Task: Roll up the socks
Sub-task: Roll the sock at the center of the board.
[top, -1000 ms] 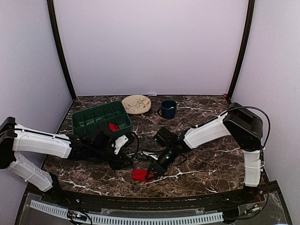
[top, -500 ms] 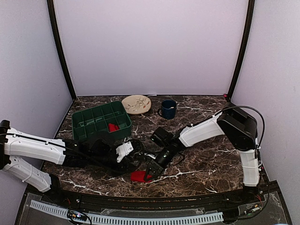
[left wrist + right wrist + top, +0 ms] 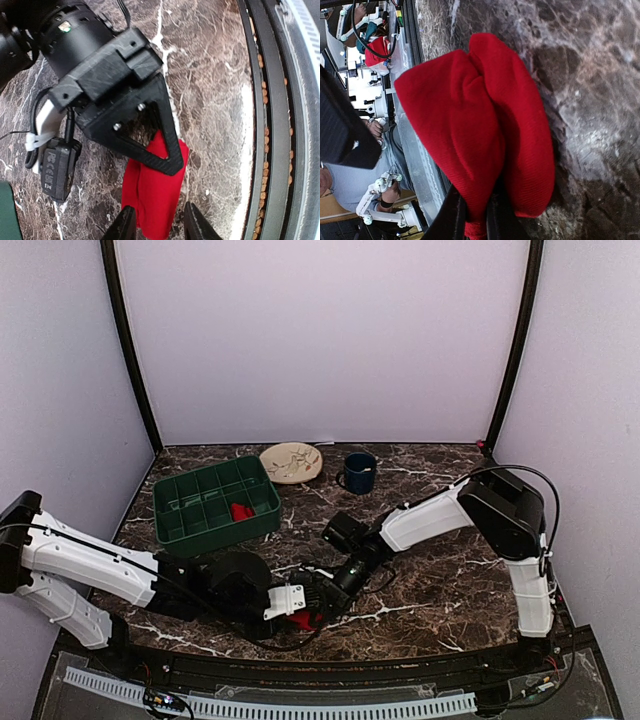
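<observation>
Bright red fabric sock (image 3: 470,125) sits pinched in right end effector (image 3: 474,215); left end effector (image 3: 159,225), newly arrived, hovers above it half-open for rolling.

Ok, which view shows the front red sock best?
Right wrist: the front red sock fills the frame, folds clear, the right gripper pinching its edge. Left wrist shows it partly under the right gripper's finger. Top shows only a red sliver between the arms.
</observation>
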`<move>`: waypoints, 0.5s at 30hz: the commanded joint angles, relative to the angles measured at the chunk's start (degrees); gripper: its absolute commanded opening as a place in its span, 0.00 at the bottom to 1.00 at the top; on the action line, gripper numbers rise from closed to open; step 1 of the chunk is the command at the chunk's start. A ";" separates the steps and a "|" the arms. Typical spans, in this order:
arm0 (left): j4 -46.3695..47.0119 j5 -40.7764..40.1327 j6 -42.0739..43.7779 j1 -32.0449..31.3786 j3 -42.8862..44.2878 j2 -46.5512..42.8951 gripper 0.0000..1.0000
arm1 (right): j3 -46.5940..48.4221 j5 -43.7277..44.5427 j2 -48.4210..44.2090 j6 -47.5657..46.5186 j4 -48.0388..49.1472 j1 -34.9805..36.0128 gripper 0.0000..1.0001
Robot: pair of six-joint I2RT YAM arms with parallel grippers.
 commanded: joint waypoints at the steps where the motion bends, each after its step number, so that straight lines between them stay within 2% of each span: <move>1: -2.25 -4.26 3.45 -1.25 1.67 1.77 0.35 | 0.73 1.14 2.09 0.18 -3.84 -0.44 0.00; 15: -2.84 -5.11 6.94 -3.04 2.33 4.84 0.35 | 1.93 0.20 2.64 -1.08 -5.85 -0.53 0.00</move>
